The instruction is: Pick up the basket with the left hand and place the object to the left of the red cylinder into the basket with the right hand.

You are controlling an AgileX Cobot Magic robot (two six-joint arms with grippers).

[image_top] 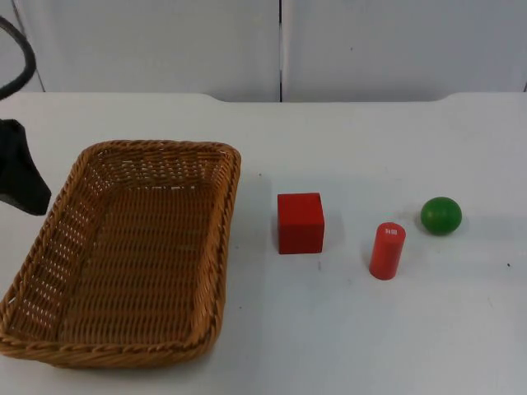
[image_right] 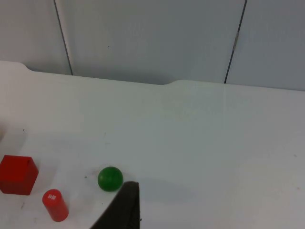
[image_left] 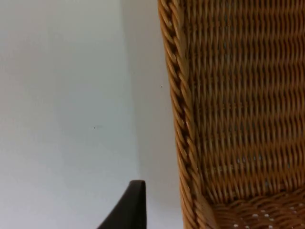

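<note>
A wicker basket [image_top: 132,247] stands on the table's left half with nothing inside. A red cube [image_top: 300,222] sits just right of it, and left of the upright red cylinder [image_top: 387,250]. A green ball [image_top: 441,215] lies right of the cylinder. My left gripper [image_top: 20,181] hovers beside the basket's left rim [image_left: 178,119], apart from it, over bare table. My right gripper [image_right: 125,205] hangs high above the table, with the ball [image_right: 110,179], cylinder [image_right: 55,205] and cube [image_right: 18,174] far below it.
The white table [image_top: 370,148] ends at a grey partition wall [image_top: 370,49] at the back. Bare table lies around the three small objects and in front of them.
</note>
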